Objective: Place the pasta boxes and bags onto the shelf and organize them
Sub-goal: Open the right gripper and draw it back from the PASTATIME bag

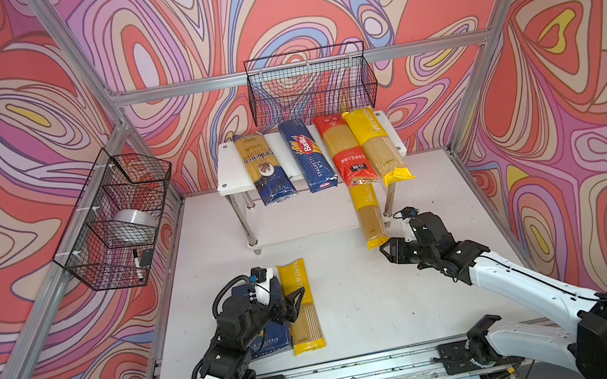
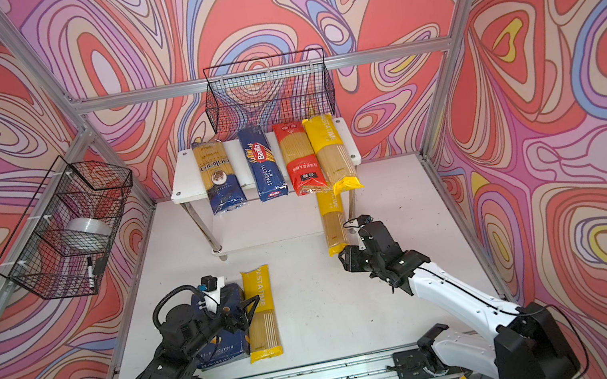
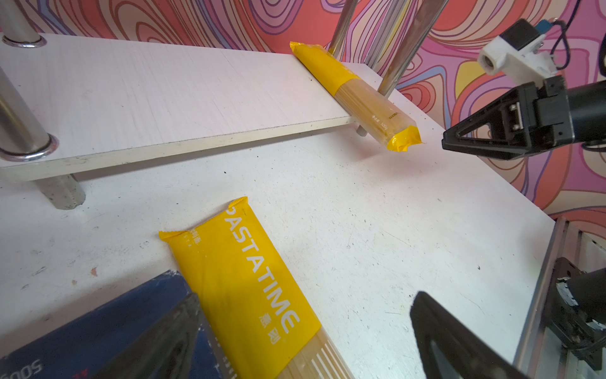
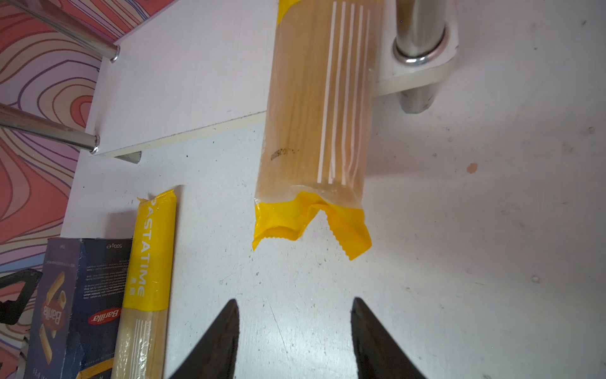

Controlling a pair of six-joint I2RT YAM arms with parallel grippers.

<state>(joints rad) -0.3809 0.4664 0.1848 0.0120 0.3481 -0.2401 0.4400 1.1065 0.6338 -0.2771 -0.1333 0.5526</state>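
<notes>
My right gripper [image 4: 295, 300] is hovering with jaws released, gripping nothing. The yellow PASTATIME bag [image 4: 314, 108] is lying at its twelve o'clock. The clear window is showing pale spaghetti under white stripes, and the crumpled yellow end is overhanging the lower board of the shelf [image 1: 231, 169] at its five o'clock corner. My left gripper [image 3: 306, 295] is hanging open over a second yellow bag [image 1: 301, 305], which is lying beside the dark blue rigatoni box [image 4: 82, 295] at the seven o'clock of the table [image 1: 354, 295].

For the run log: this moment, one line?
right gripper open, facing yellow bag overhanging lower shelf | left gripper open above table bag | top shelf: four packs
</notes>
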